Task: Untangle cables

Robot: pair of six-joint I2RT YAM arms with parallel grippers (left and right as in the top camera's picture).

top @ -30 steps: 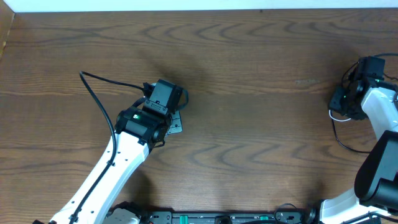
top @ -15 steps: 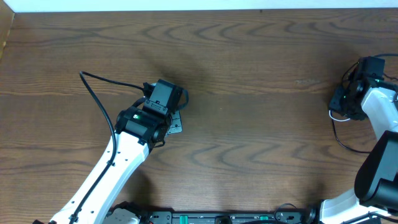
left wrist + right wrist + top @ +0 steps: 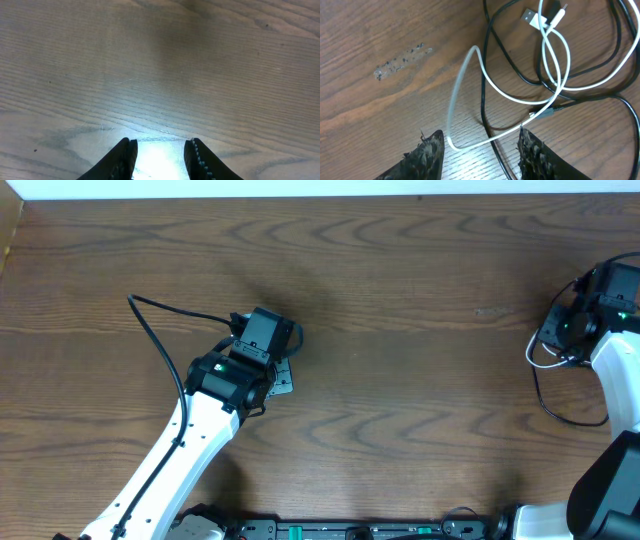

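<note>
Loops of white cable (image 3: 452, 100) and black cable (image 3: 482, 100) lie between fingers of the spread right hand (image 3: 481, 142); left hand (image 3: 160, 150) spread.

Left arm (image 3: 165, 455) reaching diagonally from the near edge, left gripper (image 3: 160, 156) held above the table with jaws parted, right arm (image 3: 620, 365) bent at far right, right gripper (image 3: 479, 146) spread wide

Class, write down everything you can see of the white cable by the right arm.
The thin white cable, rubbery-looking, lies slack on the brown wooden table in loose loops. One end shows a white USB plug with a metal tip. It crosses the thin black cable at several spots. One loop lies between the open fingers of the right end effector, not gripped.
</note>
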